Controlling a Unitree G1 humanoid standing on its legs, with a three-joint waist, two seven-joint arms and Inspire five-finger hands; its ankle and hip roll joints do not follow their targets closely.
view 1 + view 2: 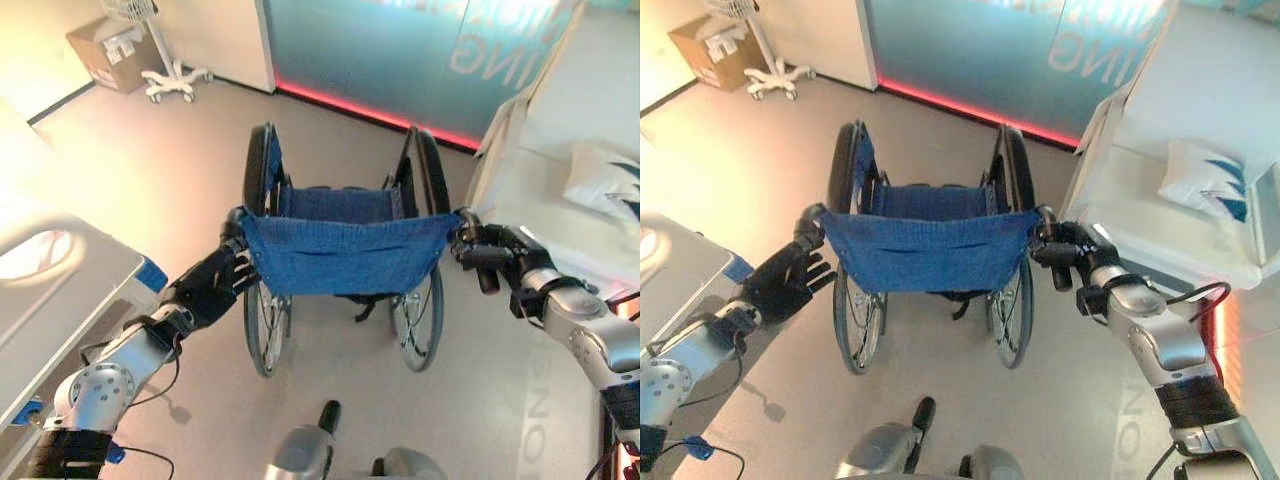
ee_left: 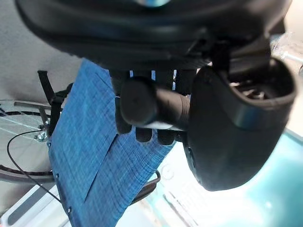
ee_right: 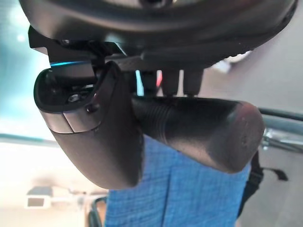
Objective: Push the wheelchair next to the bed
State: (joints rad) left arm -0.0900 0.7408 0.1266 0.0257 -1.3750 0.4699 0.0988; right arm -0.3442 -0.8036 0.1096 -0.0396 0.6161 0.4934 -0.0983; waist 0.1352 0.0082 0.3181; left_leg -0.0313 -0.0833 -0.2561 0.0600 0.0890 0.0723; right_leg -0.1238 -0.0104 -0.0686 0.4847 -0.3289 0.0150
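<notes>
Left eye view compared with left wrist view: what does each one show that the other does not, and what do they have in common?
The left eye view alone shows the whole wheelchair from behind, the right hand at its right push handle, the bed with a pillow on the right side, another bed on the left, a cardboard box and a wheeled stand.

The left wrist view alone shows the left push handle up close, with fingers curled round it.

Both show the left hand and the blue backrest.

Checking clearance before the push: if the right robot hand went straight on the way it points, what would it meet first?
Probably the blue backrest, close past the right robot hand gripping the blue-backed wheelchair's black push handle; depth is unclear.
</notes>
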